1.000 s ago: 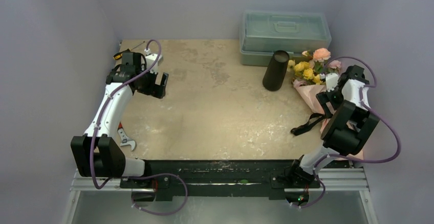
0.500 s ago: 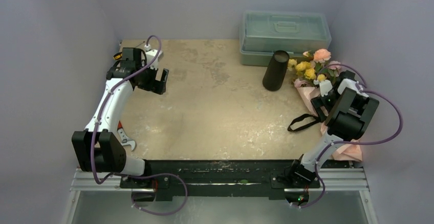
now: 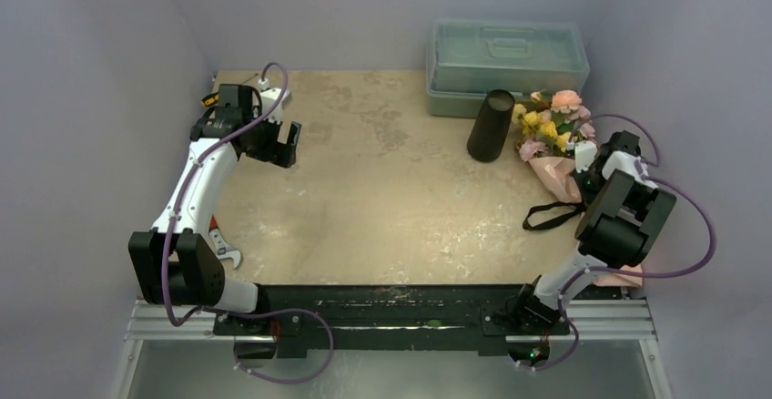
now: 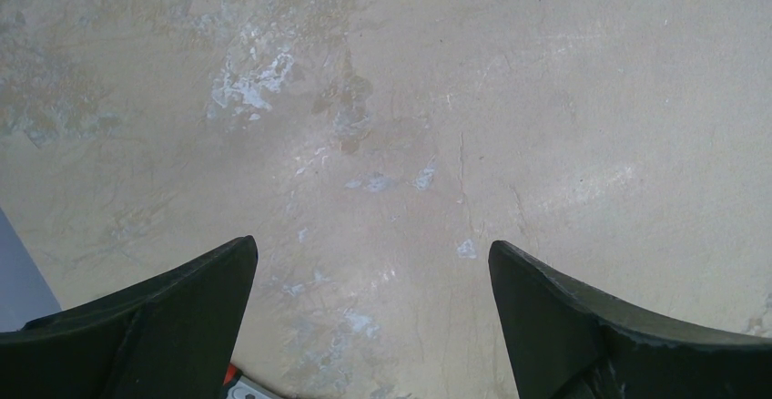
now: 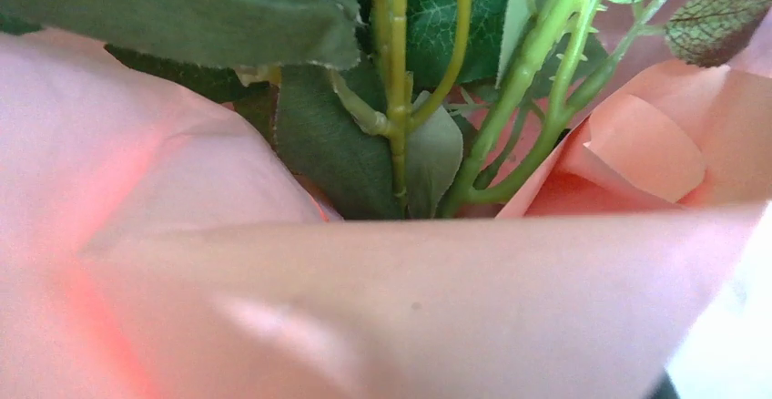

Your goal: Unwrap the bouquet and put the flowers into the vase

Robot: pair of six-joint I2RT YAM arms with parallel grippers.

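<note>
Right tool [image 3: 577, 162]: clamping narrow at the bouquet's [image 3: 549, 140] pink paper, seemingly pinching it to lift the bouquet.
Bouquet: lying wrapped at the tabletop's [image 3: 382, 189] right edge, blooms just beside the upright vase [image 3: 491, 126].
Left tool [image 4: 373, 253]: hovering wide open, well apart, keeping clear.

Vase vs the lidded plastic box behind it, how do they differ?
The vase is a dark, opaque cylinder; the box is translucent grey-green and rectangular. The vase is upright and narrow; the box is low, much wider. Both stand at the far right of the table, near the bouquet.
</note>
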